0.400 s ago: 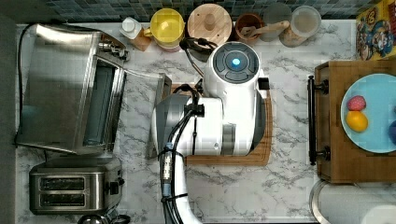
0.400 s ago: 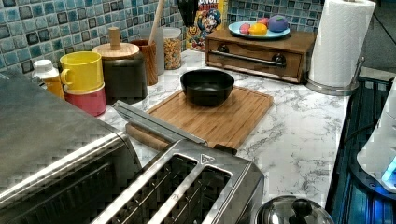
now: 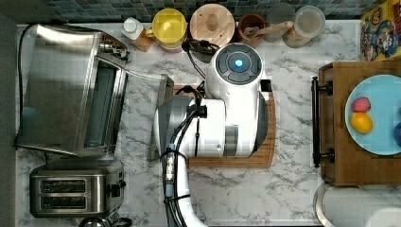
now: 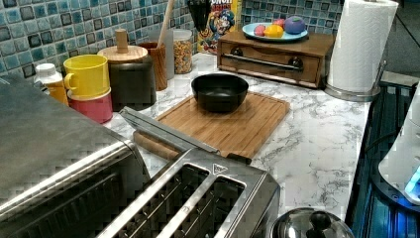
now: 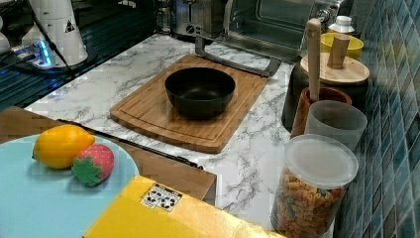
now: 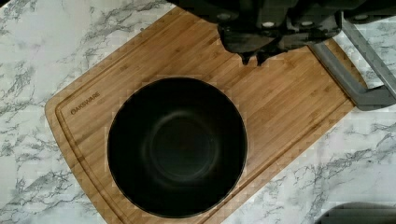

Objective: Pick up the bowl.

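The matte black bowl [image 4: 219, 91] stands upright and empty on the bamboo cutting board [image 4: 233, 126], towards the board's far end in the left view. The right view has the bowl [image 5: 199, 91] mid-board, and the wrist view looks straight down into the bowl [image 6: 177, 147]. My gripper [image 6: 252, 59] hangs high above the board, off the bowl's rim, with its fingertips together and nothing between them. In the left view the gripper [image 4: 200, 15] is a dark shape well above and behind the bowl. The white arm [image 3: 231, 109] covers the board in the top view.
The toaster oven's open door [image 5: 237, 62] lies against the board's edge. A wooden-lidded black canister [image 4: 130, 74], stacked yellow and pink cups [image 4: 89, 87], a wooden cup with a spoon [image 4: 159, 54] and jars line the tiled wall. A wooden drawer box [image 4: 277, 57] carries a blue fruit plate.
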Motion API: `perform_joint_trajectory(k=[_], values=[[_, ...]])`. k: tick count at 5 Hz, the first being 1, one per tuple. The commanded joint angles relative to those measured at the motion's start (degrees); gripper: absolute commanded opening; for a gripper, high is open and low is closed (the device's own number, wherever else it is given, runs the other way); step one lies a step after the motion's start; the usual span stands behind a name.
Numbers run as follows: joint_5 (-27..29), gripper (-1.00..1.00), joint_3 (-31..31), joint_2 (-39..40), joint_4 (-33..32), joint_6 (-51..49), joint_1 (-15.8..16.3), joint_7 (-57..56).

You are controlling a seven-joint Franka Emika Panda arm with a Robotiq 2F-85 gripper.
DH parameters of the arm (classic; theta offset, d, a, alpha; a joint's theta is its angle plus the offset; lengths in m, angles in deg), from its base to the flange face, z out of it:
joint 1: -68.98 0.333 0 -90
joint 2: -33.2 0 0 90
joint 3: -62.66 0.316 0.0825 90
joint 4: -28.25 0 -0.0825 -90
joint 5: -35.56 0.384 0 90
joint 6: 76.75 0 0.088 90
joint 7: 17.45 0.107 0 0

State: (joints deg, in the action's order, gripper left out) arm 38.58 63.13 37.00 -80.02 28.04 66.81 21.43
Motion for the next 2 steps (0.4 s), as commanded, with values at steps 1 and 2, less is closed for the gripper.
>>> perform_joint_trajectory(k=[1,2], values=[[-3.9,-1.0,-1.4,-7.5,-12.7,8.4,-0.9,0.4],[-5.2,-1.0,-2.9,-10.3,-17.0,11.0,-2.1,0.7]])
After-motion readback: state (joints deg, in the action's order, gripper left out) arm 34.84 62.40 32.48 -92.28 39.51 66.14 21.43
